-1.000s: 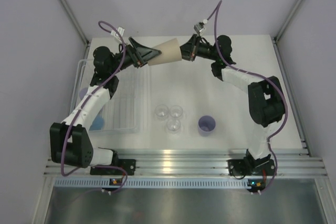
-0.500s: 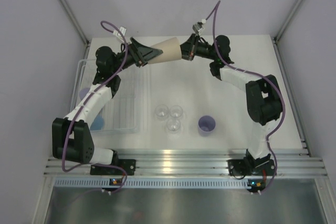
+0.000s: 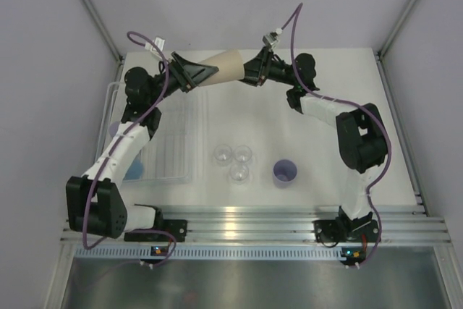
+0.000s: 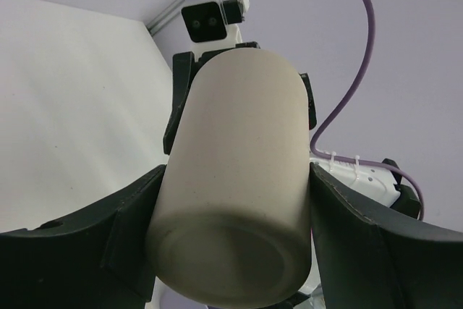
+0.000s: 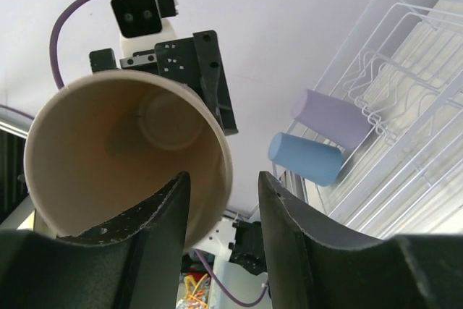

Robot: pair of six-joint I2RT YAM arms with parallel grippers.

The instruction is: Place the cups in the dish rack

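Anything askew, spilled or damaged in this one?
Nothing damaged or spilled. The one oddity: the beige cup hangs sideways in mid-air above the far side of the table, the left gripper clamped on its base end, the right gripper with jaws open around its rim.

bright, even light, faint shadows (glare on the metal rail [image 3: 239, 216]), wrist views slightly soft

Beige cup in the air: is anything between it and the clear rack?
The left gripper; the right gripper's open fingers straddle the beige cup's rim. The left gripper clamps the base near the dish rack's far end. Its right slats look bare; the blue cup and lavender cup lie at its left.
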